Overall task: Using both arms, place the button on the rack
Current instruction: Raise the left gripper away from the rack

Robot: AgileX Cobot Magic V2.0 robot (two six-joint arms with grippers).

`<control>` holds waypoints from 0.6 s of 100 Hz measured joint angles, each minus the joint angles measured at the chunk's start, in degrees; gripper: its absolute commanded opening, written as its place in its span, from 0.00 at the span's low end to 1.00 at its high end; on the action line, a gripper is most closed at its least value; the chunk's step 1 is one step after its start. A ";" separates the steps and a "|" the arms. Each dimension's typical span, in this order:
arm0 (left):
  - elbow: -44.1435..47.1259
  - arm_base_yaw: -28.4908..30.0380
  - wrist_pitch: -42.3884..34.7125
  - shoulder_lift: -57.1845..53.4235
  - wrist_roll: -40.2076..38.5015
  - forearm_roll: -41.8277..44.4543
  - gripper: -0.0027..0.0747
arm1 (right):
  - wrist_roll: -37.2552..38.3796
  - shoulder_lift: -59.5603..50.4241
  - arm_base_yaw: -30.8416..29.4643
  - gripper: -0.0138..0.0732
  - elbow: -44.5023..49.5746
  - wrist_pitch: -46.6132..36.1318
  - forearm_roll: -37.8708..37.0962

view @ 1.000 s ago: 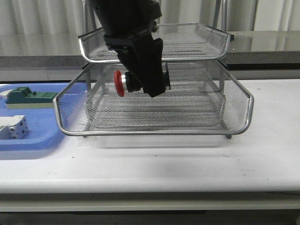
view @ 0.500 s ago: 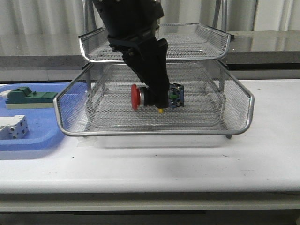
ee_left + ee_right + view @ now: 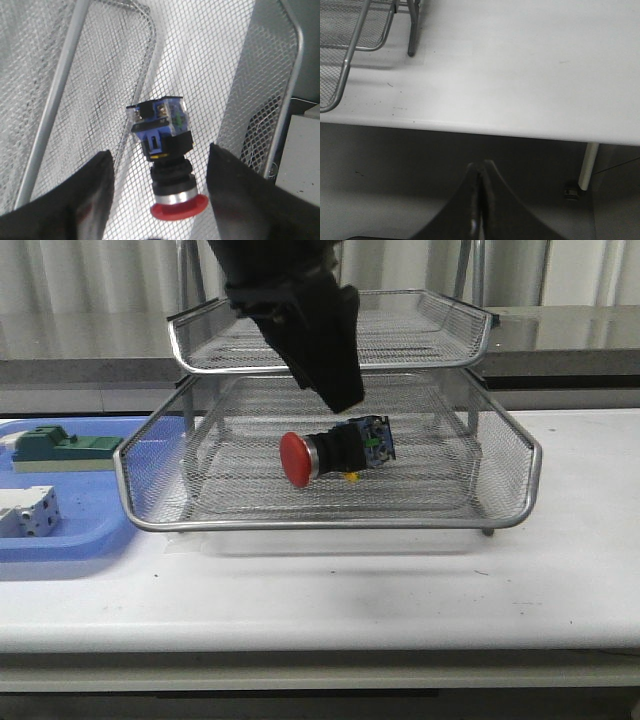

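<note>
The button [image 3: 335, 452], with its red cap, black body and blue contact block, lies on its side on the mesh floor of the rack's [image 3: 500, 445] lower visible tray, cap toward the left. My left gripper [image 3: 340, 390] hangs just above it, open and not touching it. In the left wrist view the button [image 3: 161, 117] rests on the mesh between the two spread fingers [image 3: 100, 185] of the left gripper [image 3: 159, 152]. My right gripper [image 3: 481, 167] is shut on nothing, high beyond the table's front edge [image 3: 520, 127], and out of the front view.
A flat blue tray [image 3: 90, 535] at the left holds a green block [image 3: 60, 448] and a white terminal block [image 3: 28, 512]. The rack's upper tray [image 3: 440, 352] overhangs the lower one right beside the left arm. A rack corner [image 3: 350, 50] shows in the right wrist view.
The left gripper carried the button down into the lower tray, opened and lifted away. The button now lies free on the mesh.
</note>
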 measured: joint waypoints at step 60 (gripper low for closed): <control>2.69 25.25 10.37 -14.06 -3.89 -1.46 0.55 | 0.00 0.00 0.00 0.08 0.00 0.00 -0.30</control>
